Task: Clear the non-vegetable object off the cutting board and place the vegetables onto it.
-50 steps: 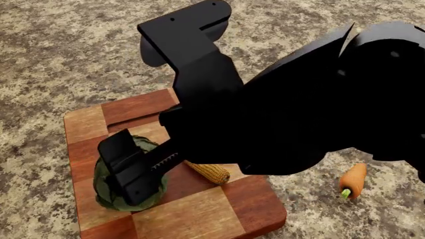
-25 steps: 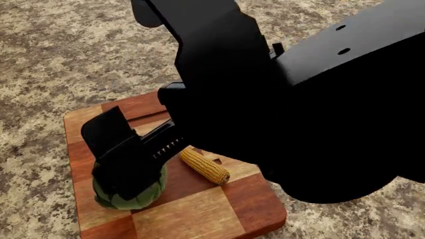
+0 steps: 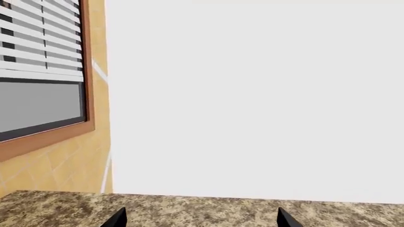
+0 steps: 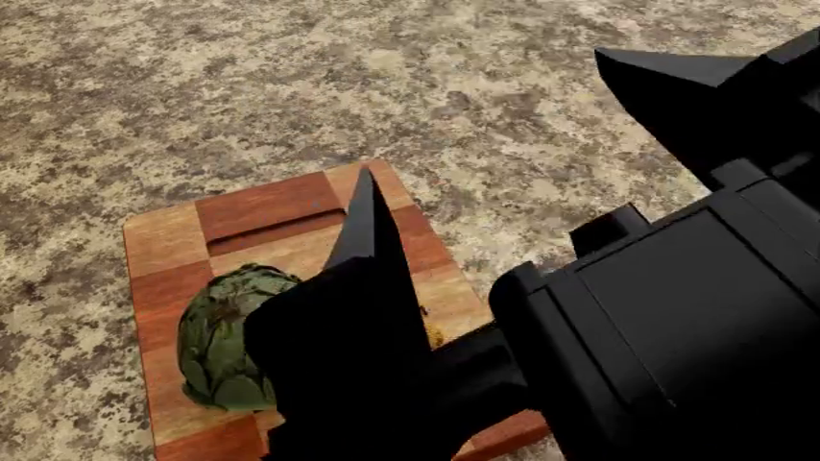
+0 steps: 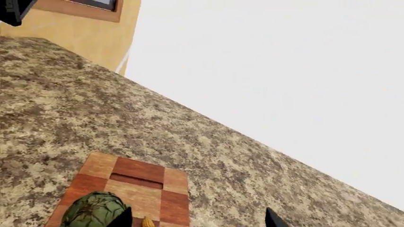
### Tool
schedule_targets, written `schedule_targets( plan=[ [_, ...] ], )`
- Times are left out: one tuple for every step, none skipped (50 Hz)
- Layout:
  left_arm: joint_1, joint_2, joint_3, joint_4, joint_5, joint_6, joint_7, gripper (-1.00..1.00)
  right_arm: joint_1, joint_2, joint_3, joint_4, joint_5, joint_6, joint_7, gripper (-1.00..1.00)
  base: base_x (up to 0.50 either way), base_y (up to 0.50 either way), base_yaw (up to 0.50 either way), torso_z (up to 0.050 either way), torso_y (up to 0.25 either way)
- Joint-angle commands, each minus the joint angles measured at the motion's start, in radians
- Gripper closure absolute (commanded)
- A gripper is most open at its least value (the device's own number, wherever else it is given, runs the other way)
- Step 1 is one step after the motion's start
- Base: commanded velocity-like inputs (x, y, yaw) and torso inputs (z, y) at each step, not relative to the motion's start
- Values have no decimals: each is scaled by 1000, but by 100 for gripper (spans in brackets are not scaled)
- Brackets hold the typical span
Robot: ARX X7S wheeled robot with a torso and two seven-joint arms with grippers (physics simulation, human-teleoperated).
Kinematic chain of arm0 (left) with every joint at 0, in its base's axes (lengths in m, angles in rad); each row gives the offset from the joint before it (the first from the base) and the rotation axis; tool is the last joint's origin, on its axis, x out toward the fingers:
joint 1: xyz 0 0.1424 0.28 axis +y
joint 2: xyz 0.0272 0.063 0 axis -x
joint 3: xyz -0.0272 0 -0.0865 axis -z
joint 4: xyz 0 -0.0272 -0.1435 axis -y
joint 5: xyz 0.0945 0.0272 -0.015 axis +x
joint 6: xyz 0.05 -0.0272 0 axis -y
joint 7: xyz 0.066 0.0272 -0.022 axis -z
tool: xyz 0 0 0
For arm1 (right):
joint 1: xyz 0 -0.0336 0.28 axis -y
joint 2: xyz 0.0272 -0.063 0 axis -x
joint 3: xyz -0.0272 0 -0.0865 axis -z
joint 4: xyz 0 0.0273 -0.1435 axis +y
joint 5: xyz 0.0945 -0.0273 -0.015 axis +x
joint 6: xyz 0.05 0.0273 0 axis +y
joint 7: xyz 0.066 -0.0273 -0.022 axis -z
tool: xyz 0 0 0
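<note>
Much of the cutting board (image 4: pixel 276 216) is being hidden by the black right arm; the artichoke (image 4: pixel 221 338) is seen resting on it, the corn cob (image 5: pixel 147 222) barely showing beside. Both grippers' fingertips are seen spread, holding nothing. The carrot-like piece cannot be made out. No writing is being shown.

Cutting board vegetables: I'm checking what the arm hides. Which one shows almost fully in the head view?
The green artichoke, on the cutting board. Only a sliver of the yellow corn cob shows, in the right wrist view.
</note>
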Motion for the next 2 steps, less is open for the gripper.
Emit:
schedule_targets(
  plan=[
    [-4, 7, 0, -1, -19, -3, -14, -100, 87, 189, 125, -302, 11, -169, 221, -100, 0, 0, 0, 0, 0],
    [-8, 9, -1, 0, -23, -4, -18, -100, 81, 226, 172, -330, 13, -179, 221, -100, 0, 0, 0, 0, 0]
  ],
)
